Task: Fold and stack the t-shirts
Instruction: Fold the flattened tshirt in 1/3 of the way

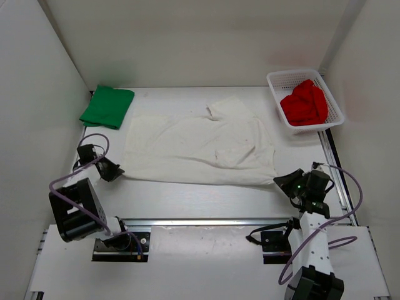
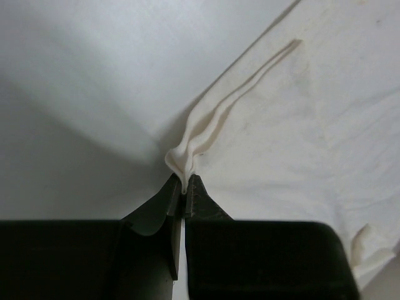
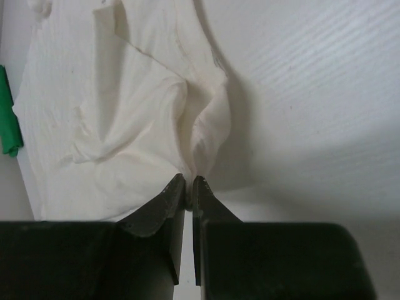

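1. Top view: the white t-shirt (image 1: pixel 200 147) is laid flat mid-bench, long axis left to right. Its near corners are pinched by the left fingers (image 1: pixel 112 170) and the right fingers (image 1: pixel 284 182), so the cloth lies toward the far edge from both. The green t-shirt (image 1: pixel 107 106) is parked folded at the far-left corner. The red t-shirt (image 1: pixel 304 103) is bunched in the basket (image 1: pixel 294 70) at the far-right corner. Neither looks to be in the way.
2. Left wrist: a hem ridge is clamped, with the shirt (image 2: pixel 300 125) spread off to the right.
3. Right wrist: a bunched corner is clamped, with the shirt (image 3: pixel 125 94) running left.
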Controlling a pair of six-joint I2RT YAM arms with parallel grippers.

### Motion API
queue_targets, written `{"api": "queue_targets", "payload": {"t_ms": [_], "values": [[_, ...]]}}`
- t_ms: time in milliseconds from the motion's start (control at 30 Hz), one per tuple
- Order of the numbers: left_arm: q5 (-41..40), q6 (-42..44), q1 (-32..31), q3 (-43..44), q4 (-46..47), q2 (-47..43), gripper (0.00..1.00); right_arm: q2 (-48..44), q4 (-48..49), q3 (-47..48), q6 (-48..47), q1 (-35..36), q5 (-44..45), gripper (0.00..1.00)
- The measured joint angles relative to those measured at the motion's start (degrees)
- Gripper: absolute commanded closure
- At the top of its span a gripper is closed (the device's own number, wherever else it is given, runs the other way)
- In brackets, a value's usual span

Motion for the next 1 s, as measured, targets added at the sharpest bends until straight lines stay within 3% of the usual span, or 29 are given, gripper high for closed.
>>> {"api": "queue_targets", "payload": {"t_ms": [133,233,267,333,400,433,533,600,667,700,733,833,900,1000], "values": [[-5.75,1.88,-0.94,-3.69,-6.95,-6.99,1.00,-3.04,-5.90,-1.27,3.48,1.01,0.00,1.00],[-9.31,2.47,-1.14,-3.85,-10.78,-10.97,0.89,-4.61,-11.39,-1.42,5.95,2.10,1.40,1.00],[-10.38,2.58,-1.42,-3.82,-11.65,-11.93,0.81,-5.22,-12.98,-1.40,6.71,2.80,2.21,0.99],[-12.28,2.97,-1.44,-3.72,-13.27,-12.52,0.46,-6.19,-15.74,-1.20,8.00,4.22,3.63,0.77],[-13.75,2.80,-1.38,-3.30,-14.93,-12.22,0.28,-6.45,-17.73,-0.52,8.61,5.14,4.72,0.64],[-14.08,2.58,-1.36,-2.91,-15.72,-11.98,0.25,-6.38,-18.67,0.24,8.48,5.53,5.60,0.47],[-14.16,1.75,-1.81,-0.39,-17.51,-11.65,0.25,-5.18,-21.11,5.70,6.54,7.41,9.01,0.42],[-14.16,1.75,-3.69,1.40,-17.20,-12.22,0.25,-3.80,-20.79,10.62,4.55,9.94,11.21,0.51],[-14.38,1.77,-7.61,2.34,-15.30,-14.34,0.29,-1.75,-18.03,14.75,2.40,13.73,12.15,0.79],[-14.08,2.05,-9.73,2.23,-14.03,-15.98,0.29,-0.02,-16.17,16.44,1.64,16.17,12.55,0.85],[-13.29,2.19,-12.39,1.90,-12.46,-18.14,0.30,2.25,-14.19,17.59,0.61,18.49,12.61,1.00],[-11.80,1.99,-22.25,0.02,-6.34,-23.47,0.38,13.31,-8.81,21.20,-1.77,26.01,14.03,0.99],[-11.17,1.27,-31.76,-0.92,-2.73,-24.15,0.47,21.07,-3.41,22.14,-2.99,27.65,12.85,0.78],[-9.53,0.09,-43.67,-3.58,3.82,-23.15,0.51,29.00,2.95,21.53,-3.19,24.81,10.60,0.64]]}}
